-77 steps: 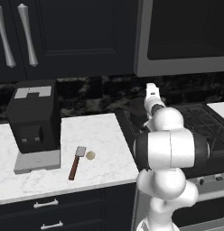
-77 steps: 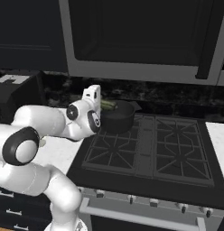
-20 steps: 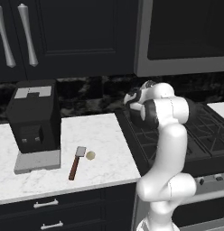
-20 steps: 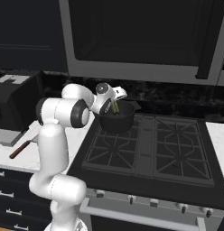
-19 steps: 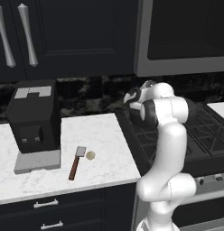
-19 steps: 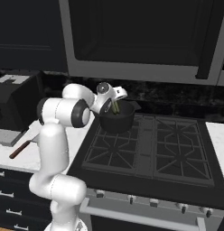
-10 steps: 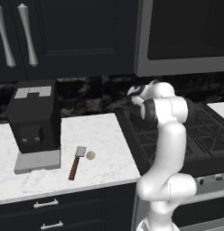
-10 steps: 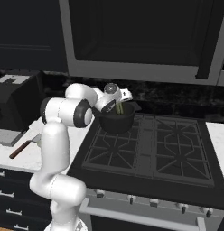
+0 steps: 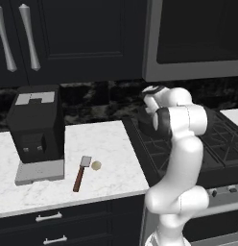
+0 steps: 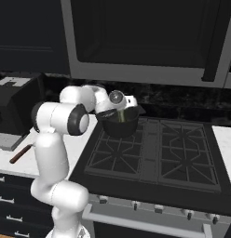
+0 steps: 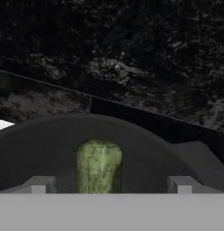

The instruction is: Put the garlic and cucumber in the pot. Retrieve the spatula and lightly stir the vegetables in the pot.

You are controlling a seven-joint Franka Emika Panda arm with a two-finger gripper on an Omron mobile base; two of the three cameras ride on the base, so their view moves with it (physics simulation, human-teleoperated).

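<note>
Dark cabinets and a black stove surround the white table (image 9: pixel 111 144). My hand (image 11: pixel 109 185) hangs over the pot (image 10: pixel 118 122) at the stove's far left, fingers apart, gripping nothing. Cucumber (image 11: pixel 99 164) lies inside the pot: done. Garlic (image 9: pixel 96 166) sits on the table just right of the spatula (image 9: pixel 80 174): both outstanding, as I judge, stirring too. No readable labels or writing.

Rendered pictures, dim overall: dark cabinets and backsplash swallow detail. Light is flat and even, leaving the white marble surface (image 9: pixel 111 144) brightest, with only soft shadows. The hand view is murky and grainy.
</note>
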